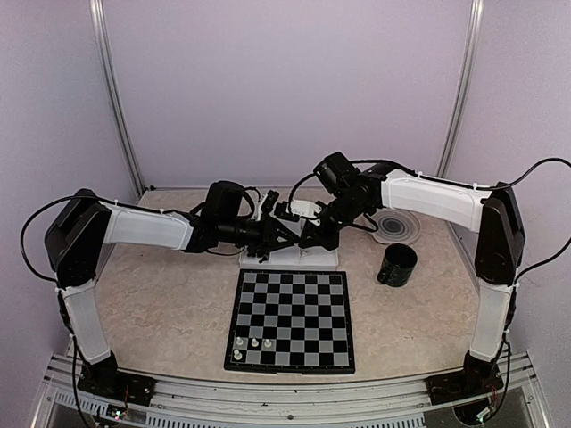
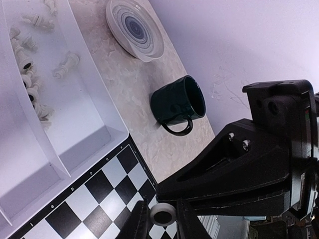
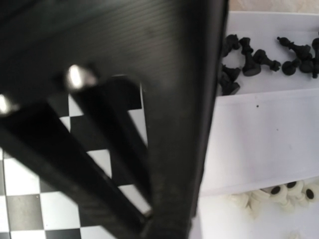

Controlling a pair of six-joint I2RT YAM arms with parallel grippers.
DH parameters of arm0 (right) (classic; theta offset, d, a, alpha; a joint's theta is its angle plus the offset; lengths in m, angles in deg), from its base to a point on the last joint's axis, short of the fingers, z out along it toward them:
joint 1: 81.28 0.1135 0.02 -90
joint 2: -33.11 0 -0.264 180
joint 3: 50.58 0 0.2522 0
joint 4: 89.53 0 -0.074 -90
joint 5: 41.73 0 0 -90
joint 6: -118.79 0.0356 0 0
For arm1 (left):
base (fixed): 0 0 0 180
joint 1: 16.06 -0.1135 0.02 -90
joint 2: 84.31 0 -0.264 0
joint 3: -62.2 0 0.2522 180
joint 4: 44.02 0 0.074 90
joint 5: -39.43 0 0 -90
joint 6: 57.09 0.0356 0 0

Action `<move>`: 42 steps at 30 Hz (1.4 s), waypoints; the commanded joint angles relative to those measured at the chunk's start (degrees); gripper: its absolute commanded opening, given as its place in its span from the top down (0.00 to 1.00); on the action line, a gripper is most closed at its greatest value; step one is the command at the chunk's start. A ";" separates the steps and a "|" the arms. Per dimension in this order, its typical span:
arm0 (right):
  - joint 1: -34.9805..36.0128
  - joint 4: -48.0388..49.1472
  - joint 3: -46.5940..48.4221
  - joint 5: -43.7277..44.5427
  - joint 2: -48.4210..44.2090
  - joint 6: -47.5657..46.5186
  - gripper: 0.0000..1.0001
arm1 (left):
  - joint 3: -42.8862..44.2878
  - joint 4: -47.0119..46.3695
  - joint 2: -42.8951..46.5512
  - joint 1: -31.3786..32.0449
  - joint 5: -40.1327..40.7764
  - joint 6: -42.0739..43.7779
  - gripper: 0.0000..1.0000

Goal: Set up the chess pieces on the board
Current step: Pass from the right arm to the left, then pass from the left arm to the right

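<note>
Over the gap between the white tray (image 1: 312,259) and the board (image 1: 290,321) my two grippers meet tip to tip. My left gripper (image 2: 163,215) is closing on a white chess piece (image 2: 163,213), seen base-on between its fingers. My right gripper (image 2: 167,189) is shut, and its tip rests right at that piece; whether it grips the piece is hidden. Four white pieces (image 1: 252,344) stand at the board's near left corner. More white pieces (image 2: 30,64) and black pieces (image 3: 259,57) lie in the tray.
A dark green mug (image 1: 396,265) stands right of the board, and a striped plate (image 1: 395,226) sits behind it. The tray runs along the board's far edge. Both arms meet above the tray.
</note>
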 commanded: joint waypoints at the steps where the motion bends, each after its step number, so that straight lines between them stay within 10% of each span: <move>1: 0.88 1.58 -0.74 -0.96 -2.93 0.05 0.96 | -1.02 -3.13 -1.33 -0.22 -2.22 -1.10 0.82; 9: -1.12 5.30 -3.85 -2.67 -7.29 2.20 0.79 | -3.66 -8.13 1.19 -0.98 -3.49 -3.42 0.88; 25: -14.48 32.79 -22.46 -51.29 -8.59 40.89 0.56 | -8.06 -21.15 5.20 -1.80 -1.17 -8.65 0.90; 42: -12.95 41.28 -17.64 -53.69 -0.41 52.99 0.60 | -7.98 -22.43 4.47 -1.20 -2.09 -9.74 0.90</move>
